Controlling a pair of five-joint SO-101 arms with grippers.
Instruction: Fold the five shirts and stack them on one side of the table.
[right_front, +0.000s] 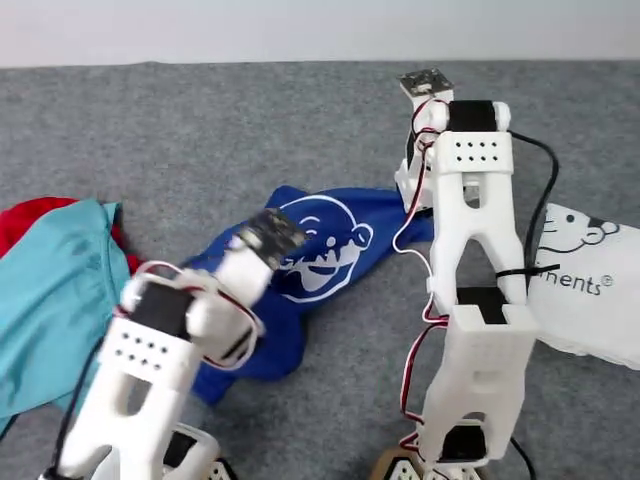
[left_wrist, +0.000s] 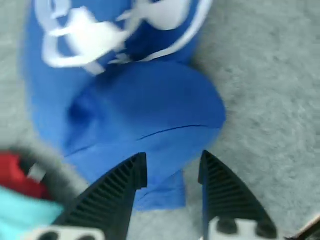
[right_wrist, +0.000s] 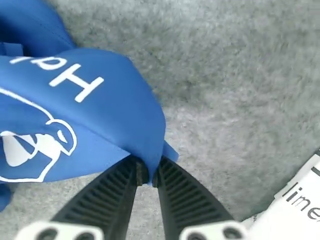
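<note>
The step in hand looks like spreading the blue shirt (right_front: 330, 245) flat before folding. Doing it well calls for two matched holds. The right gripper (right_wrist: 147, 167) has one edge, so the left gripper (left_wrist: 172, 159) should come down on the bunched hem below it and bite a single layer. Both should then draw apart evenly, low over the table (right_front: 200, 130), so the printed front lies smooth instead of twisting. The shirt lies crumpled in the middle of the table, between the teal shirt (right_front: 50, 290) and red shirt (right_front: 30, 215) on one side and the white shirt (right_front: 590, 290) on the other. The right gripper's fingers (right_wrist: 110, 192) are pinched nearly together on a fold of blue cloth at the shirt's edge. The left gripper's jaws stand moderately apart over the rumpled blue hem, holding nothing; whether their tips touch the cloth is hard to tell from this angle.
</note>
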